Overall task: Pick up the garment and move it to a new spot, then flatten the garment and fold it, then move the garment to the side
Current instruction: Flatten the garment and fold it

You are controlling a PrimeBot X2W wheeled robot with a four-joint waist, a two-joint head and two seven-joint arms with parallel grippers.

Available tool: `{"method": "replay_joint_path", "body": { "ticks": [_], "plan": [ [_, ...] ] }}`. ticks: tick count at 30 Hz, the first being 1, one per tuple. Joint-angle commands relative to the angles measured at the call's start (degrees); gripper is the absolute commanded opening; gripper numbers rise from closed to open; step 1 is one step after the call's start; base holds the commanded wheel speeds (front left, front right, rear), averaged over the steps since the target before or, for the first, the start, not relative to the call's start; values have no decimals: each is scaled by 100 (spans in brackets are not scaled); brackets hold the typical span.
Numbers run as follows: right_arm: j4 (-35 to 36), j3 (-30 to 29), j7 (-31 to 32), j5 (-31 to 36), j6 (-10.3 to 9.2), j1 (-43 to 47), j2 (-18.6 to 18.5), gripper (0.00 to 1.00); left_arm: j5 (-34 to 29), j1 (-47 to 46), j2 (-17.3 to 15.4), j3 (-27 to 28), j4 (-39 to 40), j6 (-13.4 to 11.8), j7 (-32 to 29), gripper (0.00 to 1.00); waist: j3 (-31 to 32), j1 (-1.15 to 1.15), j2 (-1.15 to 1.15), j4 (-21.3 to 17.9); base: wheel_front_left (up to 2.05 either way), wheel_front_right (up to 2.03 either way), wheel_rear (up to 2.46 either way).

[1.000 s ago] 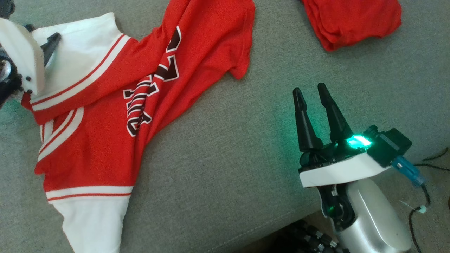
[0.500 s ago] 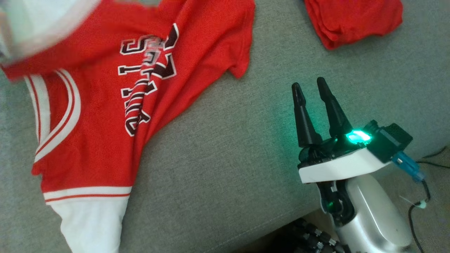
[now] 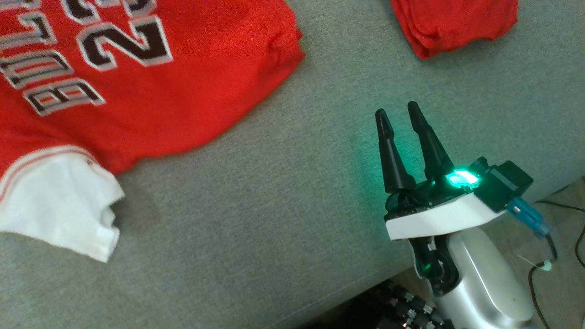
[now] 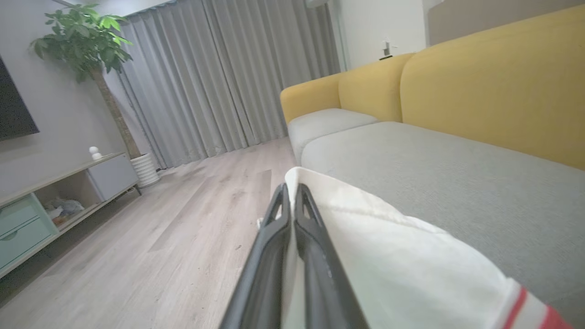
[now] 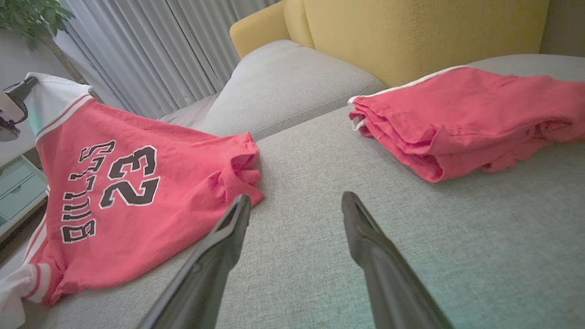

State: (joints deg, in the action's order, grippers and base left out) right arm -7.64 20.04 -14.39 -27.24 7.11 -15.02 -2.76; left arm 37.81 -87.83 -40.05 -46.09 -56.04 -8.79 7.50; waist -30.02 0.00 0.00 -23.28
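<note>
Garment point(image 3: 151, 96): draped on the sofa seat point(image 3: 274, 219), one end raised.
Left gripper point(image 4: 291, 188): fingers together, clamped on its white sleeve point(image 4: 365, 237).
Right gripper point(image 3: 396, 109): fingers apart, empty.
Bearing: garment lies left of the right gripper (bunched red edge nearest); the left arm has it.

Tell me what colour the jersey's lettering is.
The lettering is near-black with white outlines; right wrist view shows it best.

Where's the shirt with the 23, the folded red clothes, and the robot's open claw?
jersey point(image 5: 183, 183): right wrist view, red cloth right of the number.
folded red garment point(image 5: 457, 114): right wrist view, its top layer.
right gripper point(image 3: 397, 111): head view, midway between its two fingertips.
</note>
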Motion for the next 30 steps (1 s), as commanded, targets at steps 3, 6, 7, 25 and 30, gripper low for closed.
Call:
{"method": "replay_joint_path", "body": {
  "ticks": [3, 6, 7, 25, 30],
  "plan": [
    [172, 125, -61, -49, 37, -45, -11, 100, -67, -358, -183, 231, -177, -170, 269, 0, -10, 0, 0, 28, 0, 0, 0],
    [160, 138, -61, -26, 37, -49, -11, 100, -37, -315, -104, 217, -439, -115, 336, 44, -14, 0, 0, 68, 0, 0, 0],
    [157, 137, -61, -13, 37, -52, -11, 100, -7, -294, -58, 226, -501, -78, 368, 100, -18, 0, 0, 93, 0, 0, 0],
    [-54, -267, -61, 435, 37, -3, -11, 100, 592, 1122, 1206, 320, -505, 1077, 737, 100, 858, 0, 0, 1090, 0, 0, 0],
    [-161, -444, -61, 588, 37, 127, -11, 100, 797, 2081, 1354, 848, 325, 1038, 747, 100, 1277, 0, 0, 1560, 0, 0, 0]
  ]
}}
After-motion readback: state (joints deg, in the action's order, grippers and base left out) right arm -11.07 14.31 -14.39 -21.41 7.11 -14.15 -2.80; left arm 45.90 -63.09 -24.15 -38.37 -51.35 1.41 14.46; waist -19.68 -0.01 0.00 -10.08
